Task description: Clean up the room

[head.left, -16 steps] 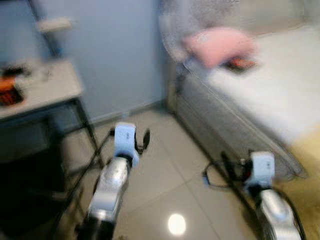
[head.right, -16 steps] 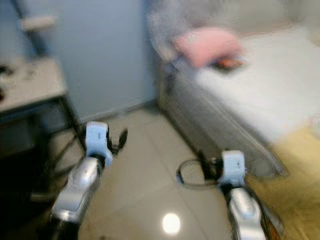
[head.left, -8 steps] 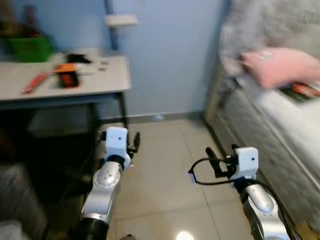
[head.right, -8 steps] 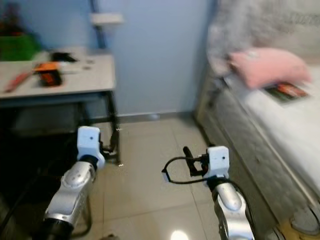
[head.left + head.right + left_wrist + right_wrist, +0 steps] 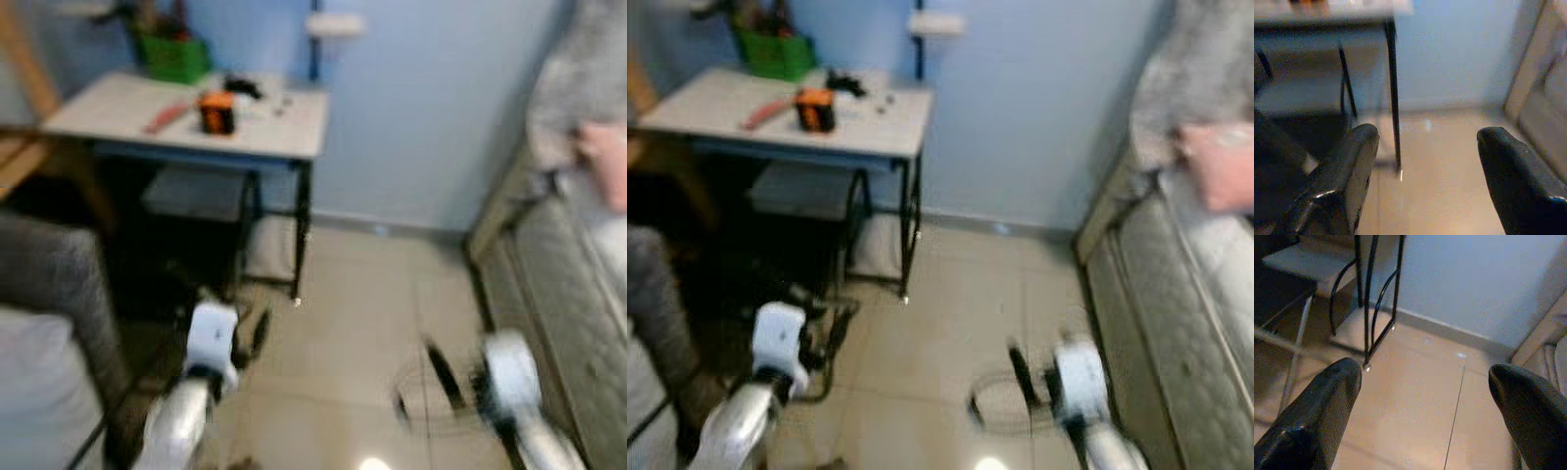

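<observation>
Both the left pincer (image 5: 1422, 161) and right pincer (image 5: 1425, 406) hang wide open and empty over the floor (image 5: 950, 294), well short of the cluttered table (image 5: 872, 127).

Head cameras look down at the tiled floor (image 5: 353, 294); both wrist cameras face it low, toward the table (image 5: 892, 117).

Wall (image 5: 421, 108): pale blue, plain
Floor (image 5: 960, 323): shiny beige tiles, small bright light spot near the bottom
Table (image 5: 872, 132): white top, thin black legs, against the wall on the left
Bed (image 5: 1185, 313): grey quilted side, along the right
View: blurry
</observation>
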`<state>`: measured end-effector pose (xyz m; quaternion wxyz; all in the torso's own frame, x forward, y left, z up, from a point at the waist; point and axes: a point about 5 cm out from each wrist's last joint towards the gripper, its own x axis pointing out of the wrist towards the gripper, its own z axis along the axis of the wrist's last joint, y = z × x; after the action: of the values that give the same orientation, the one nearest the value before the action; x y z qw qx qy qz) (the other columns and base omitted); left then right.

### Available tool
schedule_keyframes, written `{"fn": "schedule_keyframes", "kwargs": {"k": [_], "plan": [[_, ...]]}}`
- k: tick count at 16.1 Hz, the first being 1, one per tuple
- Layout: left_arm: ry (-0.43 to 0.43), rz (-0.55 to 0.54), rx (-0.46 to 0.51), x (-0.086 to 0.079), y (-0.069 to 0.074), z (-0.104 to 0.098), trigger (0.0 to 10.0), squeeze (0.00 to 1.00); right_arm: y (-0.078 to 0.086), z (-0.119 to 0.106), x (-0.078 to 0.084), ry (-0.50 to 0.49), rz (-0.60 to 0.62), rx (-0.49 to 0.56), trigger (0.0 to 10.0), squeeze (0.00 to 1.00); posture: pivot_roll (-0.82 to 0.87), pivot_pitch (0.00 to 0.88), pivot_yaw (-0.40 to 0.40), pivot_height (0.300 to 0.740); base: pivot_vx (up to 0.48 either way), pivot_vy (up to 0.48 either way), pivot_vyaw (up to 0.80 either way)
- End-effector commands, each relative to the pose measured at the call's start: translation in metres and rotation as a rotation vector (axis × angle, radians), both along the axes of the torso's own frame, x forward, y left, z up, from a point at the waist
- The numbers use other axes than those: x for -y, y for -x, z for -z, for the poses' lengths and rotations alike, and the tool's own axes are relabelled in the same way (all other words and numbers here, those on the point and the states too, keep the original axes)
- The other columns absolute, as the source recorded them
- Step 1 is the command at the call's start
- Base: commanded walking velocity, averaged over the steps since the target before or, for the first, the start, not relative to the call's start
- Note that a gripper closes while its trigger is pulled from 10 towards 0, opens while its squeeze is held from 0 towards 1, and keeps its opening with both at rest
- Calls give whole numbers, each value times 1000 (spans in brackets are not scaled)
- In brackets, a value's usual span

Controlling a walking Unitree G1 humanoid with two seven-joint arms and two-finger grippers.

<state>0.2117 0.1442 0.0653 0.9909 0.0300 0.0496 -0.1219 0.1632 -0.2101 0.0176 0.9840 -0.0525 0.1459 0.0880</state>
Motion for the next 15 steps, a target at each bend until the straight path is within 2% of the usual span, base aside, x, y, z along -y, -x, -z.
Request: {"fn": "schedule_keyframes", "kwargs": {"k": [1, 2, 3, 5, 6, 7, 8, 9, 10, 12, 13, 14, 15], "plan": [[27, -65, 79, -6, -10, -19, 10000, 0, -6, -13, -2, -6, -6, 78, 10000, 0, 38, 0, -31, 740, 0, 0, 0], [50, -123, 68, -9, -23, -22, 10000, 0, -10, -14, -8, -10, -10, 102, 10000, 0, 43, 0, -34, 740, 0, 0, 0], [36, -84, 68, -2, -24, -24, 10000, 0, -19, -17, -14, -28, 4, 122, 10000, 0, 35, 0, -25, 740, 0, 0, 731], [50, -61, 31, 0, -23, -21, 10000, 0, -28, -15, -13, -22, 49, 90, 10000, 0, 29, 0, -19, 740, 0, 0, 353], [141, -119, -57, -4, -22, -11, 10000, 0, -31, -15, -10, -32, 78, 94, 10000, 0, 22, 0, -15, 740, 0, 0, 0], [97, -143, -43, -10, -19, -10, 10000, 0, -30, -18, -11, -52, 58, 124, 10000, 0, 22, 0, -19, 740, 0, 0, 0], [-20, -43, 105, -9, -12, -26, 10000, 0, -21, -23, -15, -71, 2, 139, 10000, 0, 21, 0, -17, 740, 0, 0, 0], [-46, -75, 92, -21, -7, -22, 10000, 0, -10, -24, -15, -56, -30, 133, 10000, 0, 19, 0, -17, 740, 0, 0, 0], [-39, -97, 77, -25, -7, -21, 10000, 0, -8, -22, -13, -48, -17, 123, 10000, 0, 18, 0, -14, 740, 0, 0, 0], [-21, -98, 79, -23, -9, -21, 10000, 0, -9, -20, -12, -56, 6, 113, 10000, 0, 17, 0, -8, 740, 0, 0, 0], [-11, -69, 69, -16, -16, -19, 10000, 0, -16, -17, -14, -70, 25, 100, 10000, 0, 3, 0, -5, 740, 0, 0, 0], [-29, -60, 77, -15, -31, -19, 10000, 0, -25, -18, -16, -78, 35, 99, 10000, 0, -18, 0, 5, 740, 0, 0, 0], [-9, -70, 74, -15, -46, -20, 10000, 0, -25, -17, -16, -79, 48, 97, 10000, 0, -33, 0, 19, 740, 0, 0, 0]]}}
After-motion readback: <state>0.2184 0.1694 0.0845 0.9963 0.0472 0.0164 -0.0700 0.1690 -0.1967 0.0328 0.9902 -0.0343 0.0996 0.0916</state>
